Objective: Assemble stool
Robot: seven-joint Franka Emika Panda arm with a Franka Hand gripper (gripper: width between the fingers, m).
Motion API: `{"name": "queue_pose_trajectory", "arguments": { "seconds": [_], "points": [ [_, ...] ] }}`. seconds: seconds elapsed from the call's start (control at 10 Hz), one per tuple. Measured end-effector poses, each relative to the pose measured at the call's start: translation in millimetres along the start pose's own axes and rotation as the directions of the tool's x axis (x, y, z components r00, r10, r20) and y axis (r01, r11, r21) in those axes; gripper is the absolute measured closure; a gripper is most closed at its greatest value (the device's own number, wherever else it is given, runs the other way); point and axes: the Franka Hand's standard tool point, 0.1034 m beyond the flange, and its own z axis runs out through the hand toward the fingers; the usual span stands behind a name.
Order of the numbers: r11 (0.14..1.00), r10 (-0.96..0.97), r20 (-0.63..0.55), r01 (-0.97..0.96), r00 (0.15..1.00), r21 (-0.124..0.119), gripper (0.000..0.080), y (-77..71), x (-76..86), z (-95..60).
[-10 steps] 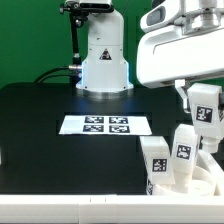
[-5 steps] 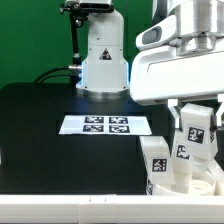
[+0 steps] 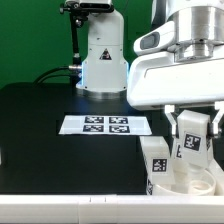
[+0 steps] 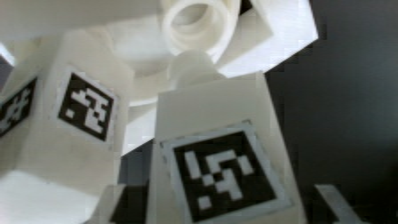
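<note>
The gripper (image 3: 192, 132) grips a stool leg (image 3: 191, 137) between its fingers, the leg's long axis near upright. The seat (image 3: 192, 185) lies straight below, toward twelve o'clock, at the table's near corner on the exterior view's right. Another leg (image 3: 157, 160) stands on it at about eight o'clock, just beside.

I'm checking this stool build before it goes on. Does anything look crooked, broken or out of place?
Nothing stands out. The hand holds a leg upright over the seat at the exterior view's lower right, beside another upright leg. No part looks cracked or toppled. The marker board lies flat and square on the table.
</note>
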Motion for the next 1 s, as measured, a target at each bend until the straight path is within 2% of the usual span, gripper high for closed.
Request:
{"name": "queue_pose_trajectory", "arguments": {
  "seconds": [0.8, 1.0],
  "points": [
    [0.999, -0.025, 0.018, 0.025, 1.000, -0.020, 0.0476, -1.7, -24.4, 22.1],
    [0.999, -0.035, 0.005, 0.035, 0.999, -0.016, 0.0476, -0.9, -24.8, 23.6]
  ]
}}
